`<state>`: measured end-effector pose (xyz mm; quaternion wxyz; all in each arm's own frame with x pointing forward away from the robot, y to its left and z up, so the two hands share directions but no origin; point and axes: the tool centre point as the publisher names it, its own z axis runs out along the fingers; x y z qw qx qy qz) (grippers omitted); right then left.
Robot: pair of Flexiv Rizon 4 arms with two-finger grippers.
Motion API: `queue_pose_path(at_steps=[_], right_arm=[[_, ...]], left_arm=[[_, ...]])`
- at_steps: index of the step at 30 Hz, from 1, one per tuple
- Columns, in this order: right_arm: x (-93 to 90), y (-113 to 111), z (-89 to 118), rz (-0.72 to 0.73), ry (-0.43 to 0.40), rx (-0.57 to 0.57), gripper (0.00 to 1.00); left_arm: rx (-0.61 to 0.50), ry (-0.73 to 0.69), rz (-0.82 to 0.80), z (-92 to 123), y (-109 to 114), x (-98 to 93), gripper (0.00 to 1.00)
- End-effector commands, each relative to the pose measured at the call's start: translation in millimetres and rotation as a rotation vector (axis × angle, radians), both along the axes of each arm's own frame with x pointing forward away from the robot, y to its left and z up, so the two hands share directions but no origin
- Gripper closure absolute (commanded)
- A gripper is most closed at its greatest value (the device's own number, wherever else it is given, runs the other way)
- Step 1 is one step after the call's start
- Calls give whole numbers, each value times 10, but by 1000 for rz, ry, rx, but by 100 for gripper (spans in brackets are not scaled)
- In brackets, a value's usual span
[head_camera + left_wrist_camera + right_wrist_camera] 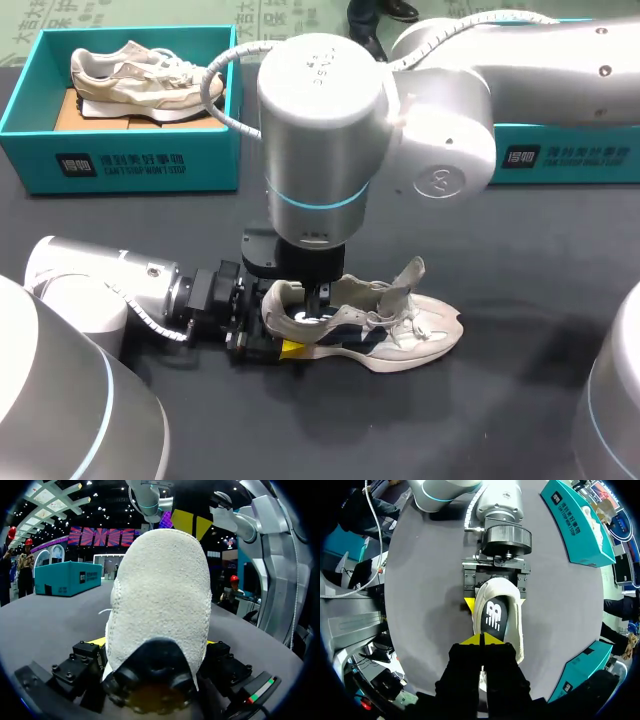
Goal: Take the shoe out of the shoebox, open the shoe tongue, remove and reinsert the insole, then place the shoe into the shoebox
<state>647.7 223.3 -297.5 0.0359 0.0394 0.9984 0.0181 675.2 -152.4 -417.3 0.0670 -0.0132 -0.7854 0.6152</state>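
A cream and grey shoe (400, 335) lies on the dark table, toe to the right, its tongue (407, 277) pulled up. My left gripper (262, 335) comes in low from the left with the heel (160, 595) between its widely spread fingers, both touching its sides. My right gripper (482, 640) points straight down into the shoe's opening (318, 302), its yellow tips pressed together on the black insole (495, 616). I cannot tell whether the tips pinch the insole.
A teal shoebox (120, 160) stands at the back left with a second shoe (140, 72) inside. Another teal box piece (570, 152) lies at the back right, behind my right arm (440, 110).
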Motion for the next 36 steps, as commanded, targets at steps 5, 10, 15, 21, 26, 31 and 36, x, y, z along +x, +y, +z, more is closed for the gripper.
queue_pose_path(at_steps=[5, 10, 15, 21, 26, 31, 36], right_arm=[[248, -4, -325, 17, 38, 45, 100], [352, 39, -523, 40, 56, 60, 100], [379, 11, -671, 31, 61, 62, 100], [382, -38, -840, 35, 65, 79, 100], [370, -122, -960, 18, 90, 85, 100], [366, -267, -997, -20, 100, 80, 100], [353, -335, -945, -38, 87, 75, 100]], left_arm=[[2, 0, 1, -3, 6, -9, 100], [2, 0, 1, -3, 6, -9, 100], [2, 0, 1, -3, 6, -9, 100], [2, 0, 1, -3, 6, -9, 100], [2, 0, 1, -3, 6, -9, 100], [2, 0, 1, -3, 6, -9, 100], [2, 0, 1, -3, 6, -9, 100]])
